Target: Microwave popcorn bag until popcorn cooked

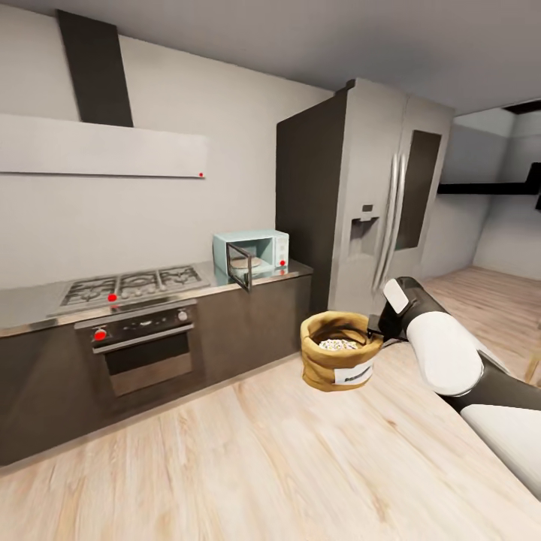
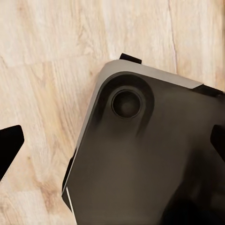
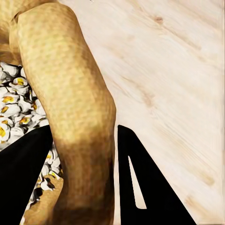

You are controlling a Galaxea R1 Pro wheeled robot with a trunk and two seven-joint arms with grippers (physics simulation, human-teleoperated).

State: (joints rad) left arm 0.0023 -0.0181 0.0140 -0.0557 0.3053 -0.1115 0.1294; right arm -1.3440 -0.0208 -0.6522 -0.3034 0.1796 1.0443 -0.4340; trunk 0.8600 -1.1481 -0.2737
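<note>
At the lower right of the head frame, the right gripper (image 1: 378, 327) pinched the rolled rim of the popcorn bag (image 1: 337, 359) with its 2 fingers (image 3: 140, 187), held above the floor (image 1: 225, 451), where the thin grip risked slipping and spilling popcorn (image 3: 14, 108) before the open microwave (image 1: 252, 257); the left gripper was open and empty.

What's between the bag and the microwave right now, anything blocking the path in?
Nothing visible blocks it. The right gripper holds the popcorn bag by its rim above the wood floor, one of its jaws inside and one outside. The microwave sits on the countertop ahead, its door already swung open toward the robot.
</note>
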